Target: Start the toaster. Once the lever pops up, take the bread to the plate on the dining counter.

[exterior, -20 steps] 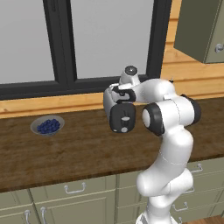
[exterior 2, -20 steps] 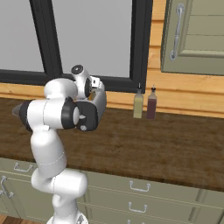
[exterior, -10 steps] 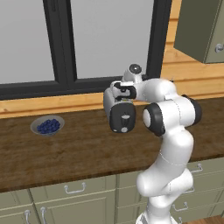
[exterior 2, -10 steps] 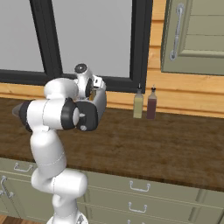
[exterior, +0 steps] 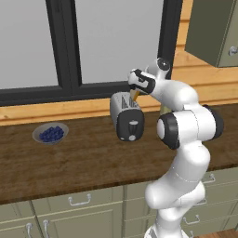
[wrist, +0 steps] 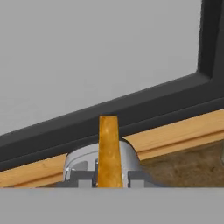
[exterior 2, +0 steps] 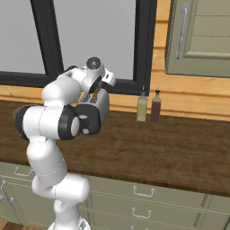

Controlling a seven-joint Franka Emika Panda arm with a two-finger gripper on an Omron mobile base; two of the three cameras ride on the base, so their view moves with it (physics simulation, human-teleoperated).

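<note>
**Toast lifted above the toaster**

The fingers (exterior: 135,94) appear clamped on the bread (wrist: 108,151), held edge-on just above the toaster (exterior: 126,116) on the dark wooden bench (exterior: 83,162); the grip itself is partly hidden. A bowl of berries (exterior: 50,134) sits well apart.

One toaster (exterior: 126,116), one bread slice (wrist: 108,151), one berry bowl (exterior: 50,133), two bottles (exterior 2: 148,106)

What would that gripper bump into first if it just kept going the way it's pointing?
Probably the silver-grey toaster, just ahead of the hand; the black window frame lies behind. Depth is hard to judge.
</note>
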